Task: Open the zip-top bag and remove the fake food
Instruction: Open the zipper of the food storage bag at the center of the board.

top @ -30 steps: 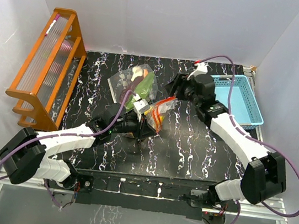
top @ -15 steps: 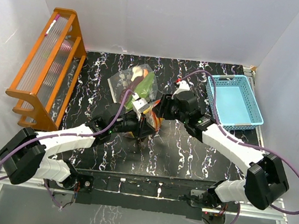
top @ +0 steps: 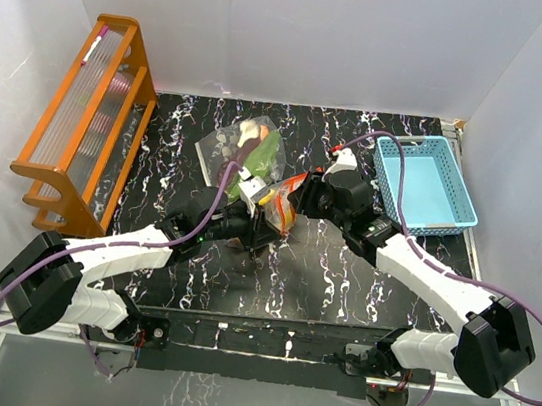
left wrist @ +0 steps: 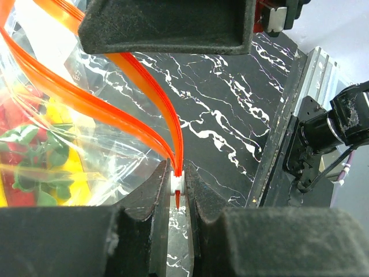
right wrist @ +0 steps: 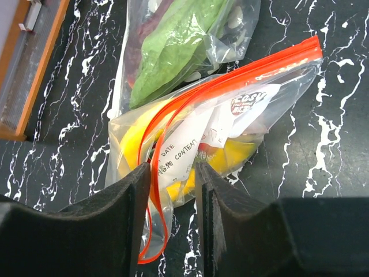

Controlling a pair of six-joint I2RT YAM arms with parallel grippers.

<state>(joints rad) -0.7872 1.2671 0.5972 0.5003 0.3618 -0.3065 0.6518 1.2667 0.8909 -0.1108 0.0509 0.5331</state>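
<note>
Visibly the zip-top bag [right wrist: 242, 109] holds yellow fake food [right wrist: 132, 138]

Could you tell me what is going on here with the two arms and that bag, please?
The left tool pinches one end of the orange zip strip of a clear plastic zip-top bag at the middle of the black marbled table. The right tool, jaws apart, straddles the bag's parted lip. The yellow and red plastic toy food is inside the bag; nothing is out yet.

You have two zip-top bags [top: 289, 204] [top: 250, 150]. You also have one blue basket [top: 425, 186] and one wooden rack [top: 88, 107].
</note>
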